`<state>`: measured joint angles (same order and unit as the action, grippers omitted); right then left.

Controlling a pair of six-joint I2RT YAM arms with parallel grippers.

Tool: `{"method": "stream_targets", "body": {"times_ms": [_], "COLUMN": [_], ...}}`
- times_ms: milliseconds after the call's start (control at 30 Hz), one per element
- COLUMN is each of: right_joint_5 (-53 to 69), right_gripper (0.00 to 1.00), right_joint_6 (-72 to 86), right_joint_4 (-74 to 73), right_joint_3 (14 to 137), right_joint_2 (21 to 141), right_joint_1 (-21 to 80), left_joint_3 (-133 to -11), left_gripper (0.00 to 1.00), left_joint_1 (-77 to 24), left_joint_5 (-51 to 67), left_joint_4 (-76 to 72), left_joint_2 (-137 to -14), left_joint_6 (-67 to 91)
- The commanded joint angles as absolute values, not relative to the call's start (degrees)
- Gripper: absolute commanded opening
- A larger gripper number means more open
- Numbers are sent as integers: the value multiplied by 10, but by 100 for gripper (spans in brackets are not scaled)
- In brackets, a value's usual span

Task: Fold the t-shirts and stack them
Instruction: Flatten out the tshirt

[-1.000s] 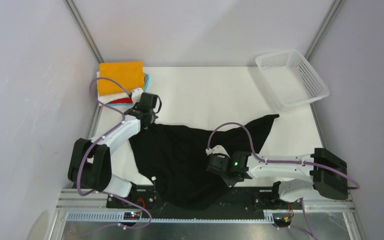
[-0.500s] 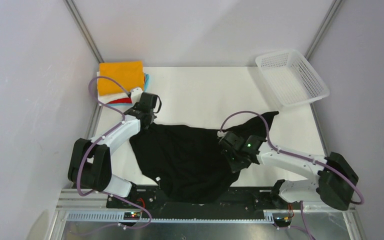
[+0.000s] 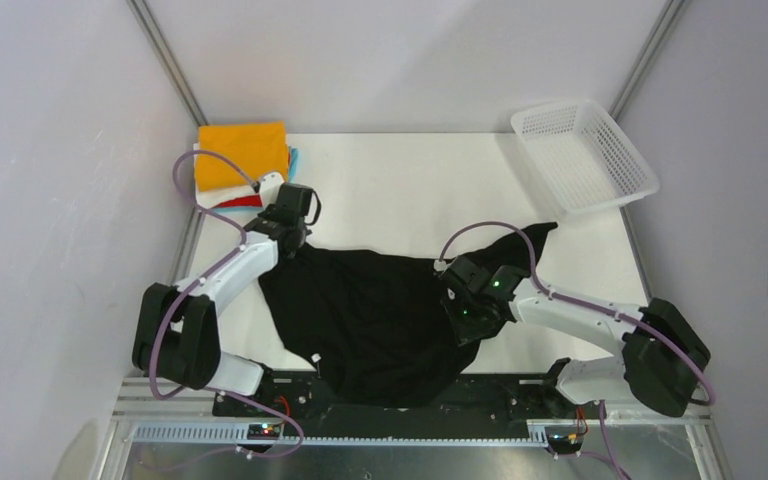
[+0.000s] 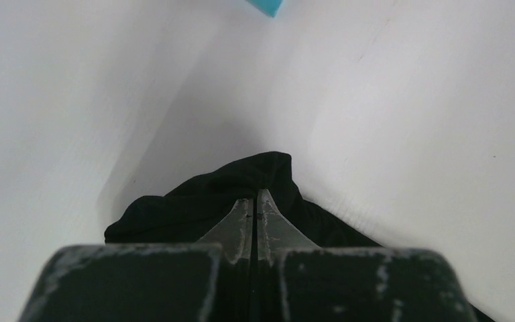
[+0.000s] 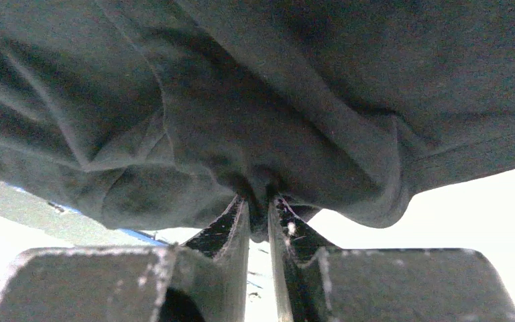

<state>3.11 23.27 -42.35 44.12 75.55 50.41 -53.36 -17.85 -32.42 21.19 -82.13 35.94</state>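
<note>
A plain black t-shirt [image 3: 380, 310] lies crumpled across the middle of the table, its near edge hanging over the front. My left gripper [image 3: 295, 243] is at the shirt's far left corner, its fingers pressed together on a bunch of the black cloth [image 4: 194, 201]; the tips [image 4: 256, 194] meet with no gap. My right gripper [image 3: 465, 318] is over the shirt's right part. Its jaws [image 5: 260, 201] stand a sliver apart with a fold of the black cloth [image 5: 241, 100] between the tips. A stack of folded t-shirts [image 3: 242, 152], orange on top, sits at the far left corner.
A white plastic mesh basket [image 3: 585, 155] stands tilted at the far right corner. A light-blue corner of the stack [image 4: 268, 5] shows at the top of the left wrist view. One black sleeve [image 3: 535, 240] stretches toward the basket.
My right arm carried its fold of black cloth from near the front edge up toward the table's middle, then settled. Its jaws have eased slightly apart. The left arm barely moved.
</note>
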Motion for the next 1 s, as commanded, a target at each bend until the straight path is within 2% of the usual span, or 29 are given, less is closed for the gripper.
{"method": "stream_targets", "body": {"times_ms": [0, 133, 400, 500, 600, 767, 967], "right_joint_5": [45, 64, 71, 65, 56, 33, -6], "right_gripper": [18, 25, 27, 25, 28, 20, 20], "right_joint_6": [226, 220, 222, 226, 230, 239, 264], "right_joint_4": [-420, -421, -427, -429, -431, -436, -458], "right_joint_3": [443, 443, 444, 443, 443, 444, 452], "right_joint_2": [721, 727, 727, 724, 723, 716, 683], "right_joint_1": [492, 490, 490, 489, 488, 487, 478], "left_joint_3": [-544, -539, -534, -533, -531, -531, -531], "left_gripper": [0, 0, 0, 0, 0, 0, 0], "left_joint_1": [-175, -175, -175, -175, -175, -176, -175], "left_joint_5": [-339, -337, -336, -336, -335, -332, -334], "left_joint_4": [199, 199, 198, 198, 198, 197, 198], "left_joint_2": [-787, -778, -765, -761, -760, -759, -756], "left_joint_6": [351, 350, 347, 347, 347, 348, 348]}}
